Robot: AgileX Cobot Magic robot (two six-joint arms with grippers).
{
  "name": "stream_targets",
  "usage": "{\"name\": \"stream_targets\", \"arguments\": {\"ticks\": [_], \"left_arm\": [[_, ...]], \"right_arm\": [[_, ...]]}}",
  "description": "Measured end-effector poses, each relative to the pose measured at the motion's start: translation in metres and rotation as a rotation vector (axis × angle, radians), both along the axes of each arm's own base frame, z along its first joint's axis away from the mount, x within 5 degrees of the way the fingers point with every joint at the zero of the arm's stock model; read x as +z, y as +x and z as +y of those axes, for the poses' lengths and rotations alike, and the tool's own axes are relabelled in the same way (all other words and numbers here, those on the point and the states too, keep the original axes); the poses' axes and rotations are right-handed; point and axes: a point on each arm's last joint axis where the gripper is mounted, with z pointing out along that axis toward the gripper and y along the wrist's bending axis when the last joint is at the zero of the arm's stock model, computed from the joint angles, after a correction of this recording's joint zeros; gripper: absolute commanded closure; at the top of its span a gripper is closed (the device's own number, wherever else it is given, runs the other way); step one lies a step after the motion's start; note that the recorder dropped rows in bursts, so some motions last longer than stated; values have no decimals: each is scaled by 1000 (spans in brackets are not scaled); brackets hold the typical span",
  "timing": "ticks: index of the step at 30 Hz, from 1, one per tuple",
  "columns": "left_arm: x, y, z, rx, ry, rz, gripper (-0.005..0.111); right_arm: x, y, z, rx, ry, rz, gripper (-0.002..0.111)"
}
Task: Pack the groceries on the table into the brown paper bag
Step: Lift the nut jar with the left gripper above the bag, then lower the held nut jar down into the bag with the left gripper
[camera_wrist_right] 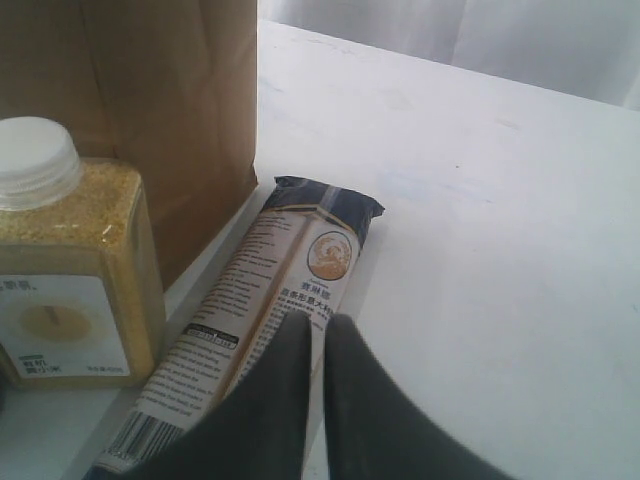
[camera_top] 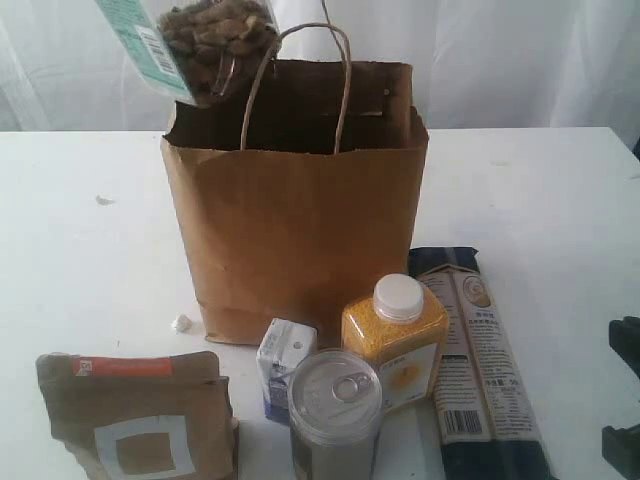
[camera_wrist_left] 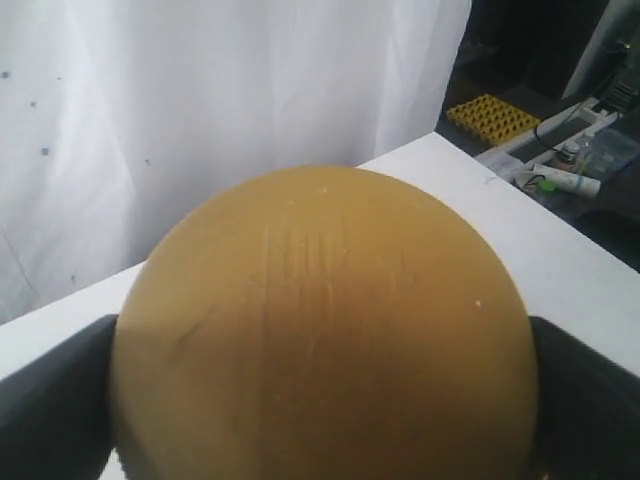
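The clear nut jar (camera_top: 205,45) hangs tilted in the air over the back left corner of the brown paper bag (camera_top: 300,220), which stands upright with its mouth open. Its tan lid (camera_wrist_left: 320,330) fills the left wrist view, with my left gripper (camera_wrist_left: 322,395) holding it; dark fingers (camera_wrist_left: 50,400) show at both sides. On the table (camera_top: 80,260) in front of the bag are the kraft pouch (camera_top: 140,420), the can (camera_top: 335,410), the carton (camera_top: 283,365), the yellow bottle (camera_top: 397,335) and the pasta pack (camera_top: 475,360). My right gripper (camera_wrist_right: 320,325) is shut and empty, in the air to the right of the pasta pack (camera_wrist_right: 290,260).
A white curtain hangs behind the table. A small white scrap (camera_top: 181,323) lies by the bag's front left corner. Beyond the table's far edge are a yellow rack (camera_wrist_left: 490,115) and some clutter. Dark parts of the right arm (camera_top: 625,400) show at the right edge.
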Motion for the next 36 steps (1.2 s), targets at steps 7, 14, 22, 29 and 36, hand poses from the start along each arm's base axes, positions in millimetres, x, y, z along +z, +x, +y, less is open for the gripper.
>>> {"name": "stream_targets", "arguments": {"ticks": [7,14,22,29,36], "left_arm": [[-12,1,-30,-179,74,-6,107],[-27,7,-36,-266,186,15,107],[-31,12,-38,-286,228,-23,107],[-54,29,-48,-340,289,52,107],[-73,43,-55,-373,328,106,107]], "right_arm": [[0,0,0,0,0,0,103],[0,0,0,0,0,0,103],[0,0,0,0,0,0,103],[0,0,0,0,0,0,103],[0,0,0,0,0,0,103]]}}
